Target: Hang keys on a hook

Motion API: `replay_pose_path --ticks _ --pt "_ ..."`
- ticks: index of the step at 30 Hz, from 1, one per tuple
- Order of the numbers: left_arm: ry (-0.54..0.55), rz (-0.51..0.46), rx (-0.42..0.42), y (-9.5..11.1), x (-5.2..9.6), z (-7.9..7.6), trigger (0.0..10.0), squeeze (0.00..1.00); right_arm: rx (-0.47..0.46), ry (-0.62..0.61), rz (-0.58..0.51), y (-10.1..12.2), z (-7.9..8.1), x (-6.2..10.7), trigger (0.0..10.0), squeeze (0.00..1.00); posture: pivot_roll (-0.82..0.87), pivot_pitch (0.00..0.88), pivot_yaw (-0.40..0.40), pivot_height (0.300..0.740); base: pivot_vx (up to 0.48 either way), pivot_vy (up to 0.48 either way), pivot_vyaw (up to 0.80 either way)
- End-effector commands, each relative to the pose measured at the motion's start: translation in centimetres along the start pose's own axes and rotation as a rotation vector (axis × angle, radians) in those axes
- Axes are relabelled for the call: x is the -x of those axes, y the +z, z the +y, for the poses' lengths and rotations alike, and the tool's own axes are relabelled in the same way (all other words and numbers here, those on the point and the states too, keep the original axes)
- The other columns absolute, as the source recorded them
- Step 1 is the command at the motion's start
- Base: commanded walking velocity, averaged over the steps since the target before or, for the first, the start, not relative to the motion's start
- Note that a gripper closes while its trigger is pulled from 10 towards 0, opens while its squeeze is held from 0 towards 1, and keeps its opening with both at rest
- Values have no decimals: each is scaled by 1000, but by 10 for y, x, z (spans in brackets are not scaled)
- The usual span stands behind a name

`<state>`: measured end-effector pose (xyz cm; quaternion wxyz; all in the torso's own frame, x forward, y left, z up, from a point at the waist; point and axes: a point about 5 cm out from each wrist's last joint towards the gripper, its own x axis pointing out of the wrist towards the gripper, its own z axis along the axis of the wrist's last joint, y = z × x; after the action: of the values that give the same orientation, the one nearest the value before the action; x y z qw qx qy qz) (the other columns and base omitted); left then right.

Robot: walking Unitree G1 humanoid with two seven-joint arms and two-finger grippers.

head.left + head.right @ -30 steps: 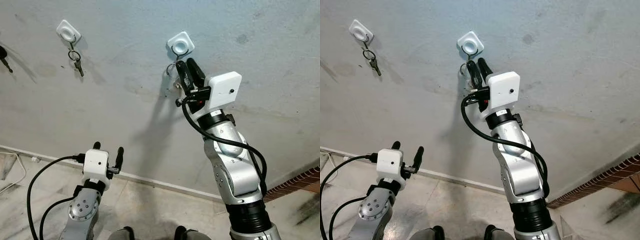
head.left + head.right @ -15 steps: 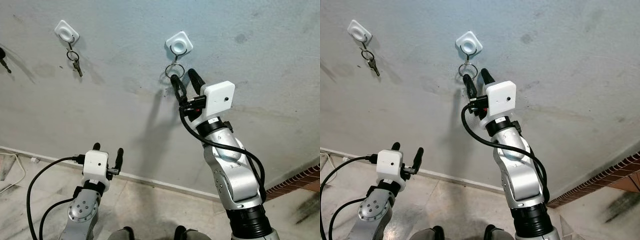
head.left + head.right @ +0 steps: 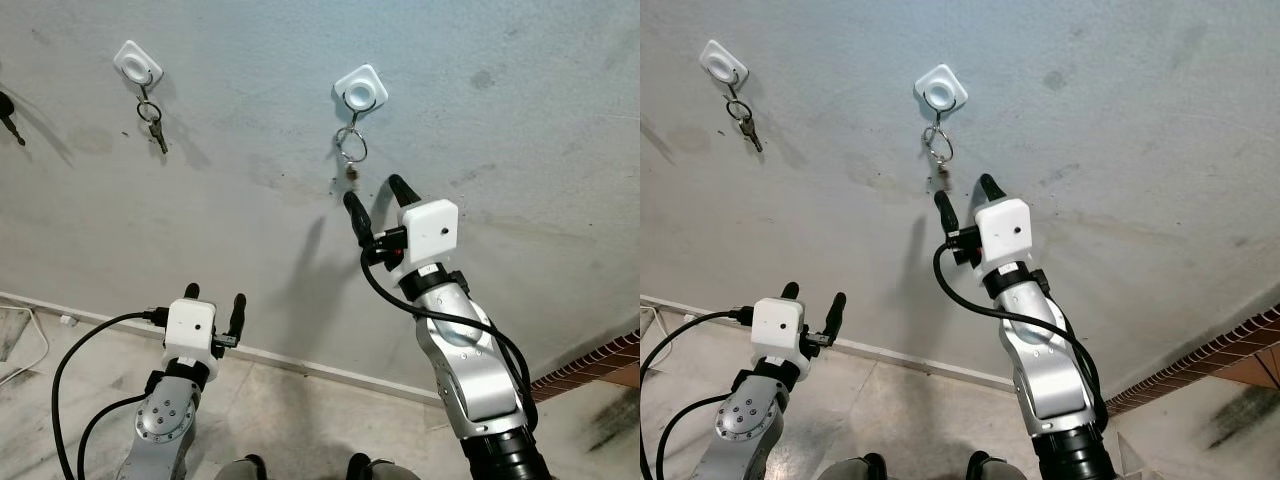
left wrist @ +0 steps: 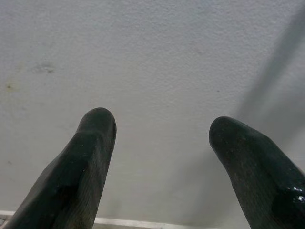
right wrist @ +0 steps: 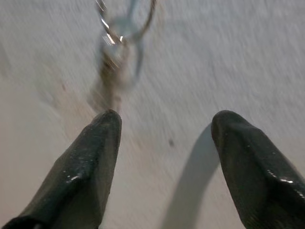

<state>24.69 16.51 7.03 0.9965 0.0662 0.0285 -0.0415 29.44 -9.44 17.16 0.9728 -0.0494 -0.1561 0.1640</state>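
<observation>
Your right gripper point(image 3: 376, 198) has let go and dropped back below the hook point(image 3: 360, 89); a second ago its fingers were up against the ring, closed on it. Now the fingers stand wide apart, holding nothing. The keys point(image 3: 351, 150) hang free from that hook on the wall point(image 3: 520, 120), ring looped through, key dangling just above the fingertips, blurred in the right wrist view as if swinging. Judgement: the hang is done; you need only clear the arm. Left gripper point(image 3: 213, 298) idles low, fingers parted and empty. Another key set point(image 3: 152, 115) hangs on the far-left hook point(image 3: 136, 61).
</observation>
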Motion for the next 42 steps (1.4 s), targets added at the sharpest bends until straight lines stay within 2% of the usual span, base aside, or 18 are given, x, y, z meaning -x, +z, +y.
replay_pose_path --ticks 1,7,8,14,15,17,18,19,20,24,31,42 --pt "17 -15 -12 5 0 0 10000 0 9 -38 41 -9 -7 7 10000 1000 51 150 -29 740 0 0 0" --pt "45 -16 5 8 0 1 10000 0 -44 -71 93 -18 -14 18 10000 1000 41 156 -35 740 0 0 0" --pt "67 -5 16 7 1 4 10000 0 -85 -83 119 -23 -15 23 10000 1000 34 158 -37 740 0 0 0" --pt "74 25 68 6 2 5 10000 0 -183 -133 183 -31 -18 31 10000 1000 24 160 -35 740 0 0 0" --pt "63 21 58 7 1 4 10000 0 -245 -140 221 -35 -16 32 10000 1000 21 163 -36 740 0 0 0" --pt "47 28 59 6 0 2 10000 0 -220 -145 251 -38 -16 33 10000 1000 19 165 -37 740 0 0 0" --pt "46 43 57 3 0 1 10000 0 -252 -142 255 -38 -16 33 10000 855 15 165 -36 740 0 0 0" --pt "46 49 55 2 0 1 10000 0 -269 -138 253 -38 -16 33 10000 855 15 165 -36 740 0 0 0" --pt "45 53 55 2 0 0 10000 0 -271 -136 251 -38 -16 33 10000 0 15 164 -37 740 0 0 0" --pt "40 59 60 2 0 0 10000 0 -275 -124 267 -37 -14 33 10000 0 16 164 -36 740 0 66 0" --pt "47 73 62 1 0 1 10000 0 -310 -134 301 -42 -14 33 10000 0 22 164 -35 740 0 386 0" --pt "41 87 62 0 0 1 10000 0 -289 -142 314 -43 -14 33 10000 0 21 167 -33 740 0 434 0"
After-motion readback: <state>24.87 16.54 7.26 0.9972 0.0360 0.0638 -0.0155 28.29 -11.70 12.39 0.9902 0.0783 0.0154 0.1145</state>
